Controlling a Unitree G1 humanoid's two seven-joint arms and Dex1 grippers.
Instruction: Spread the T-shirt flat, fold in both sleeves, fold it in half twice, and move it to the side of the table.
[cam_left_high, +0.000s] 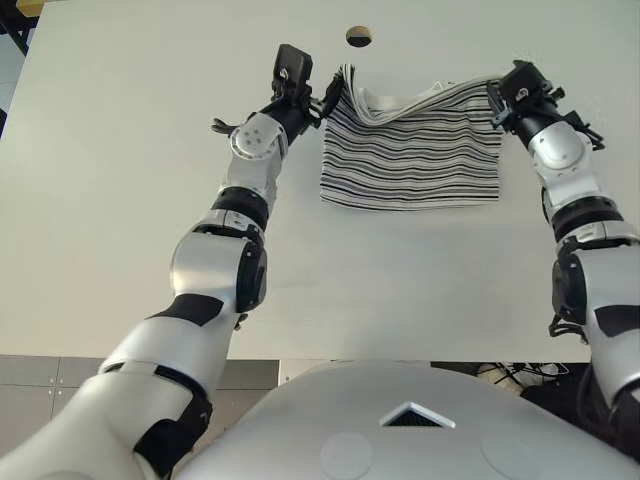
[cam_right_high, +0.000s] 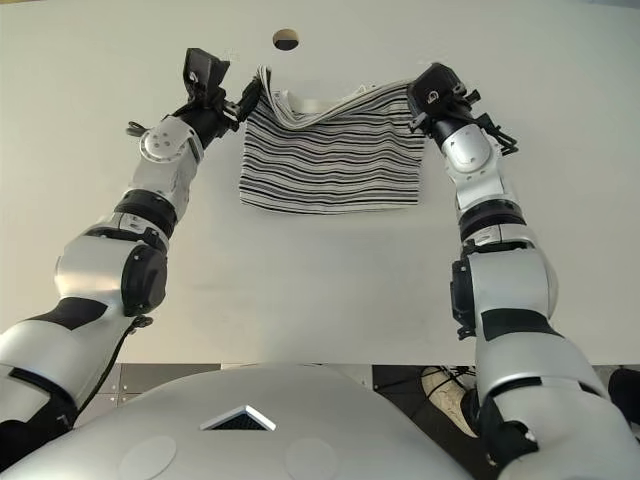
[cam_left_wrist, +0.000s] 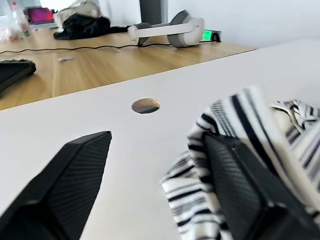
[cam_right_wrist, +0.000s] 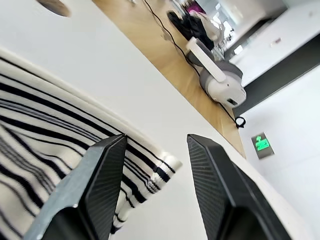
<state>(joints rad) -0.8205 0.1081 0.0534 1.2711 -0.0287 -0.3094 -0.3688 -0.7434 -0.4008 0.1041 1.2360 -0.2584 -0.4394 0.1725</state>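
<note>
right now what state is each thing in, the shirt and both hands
shirt, folded into a rectangle, far edge rumpled and raised, near edge flat on the table
left hand, open, at the shirt's far left corner
right hand, open, at its far right corner

- Between the fingers of the left claw (cam_left_wrist: 159, 142), one side is bare table (cam_left_wrist: 100, 115); the bunched T-shirt (cam_left_wrist: 225, 120) crowds the other finger.
- Beyond the left claw a round hole (cam_left_wrist: 145, 106) sits in the table, with bare surface around it.
- Between the 2 claws, the raised T-shirt edge bars a straight pass.
- Beyond the right claw (cam_right_wrist: 156, 142), bare table runs to its far edge; the T-shirt's corner lies in that claw's gap.
</note>
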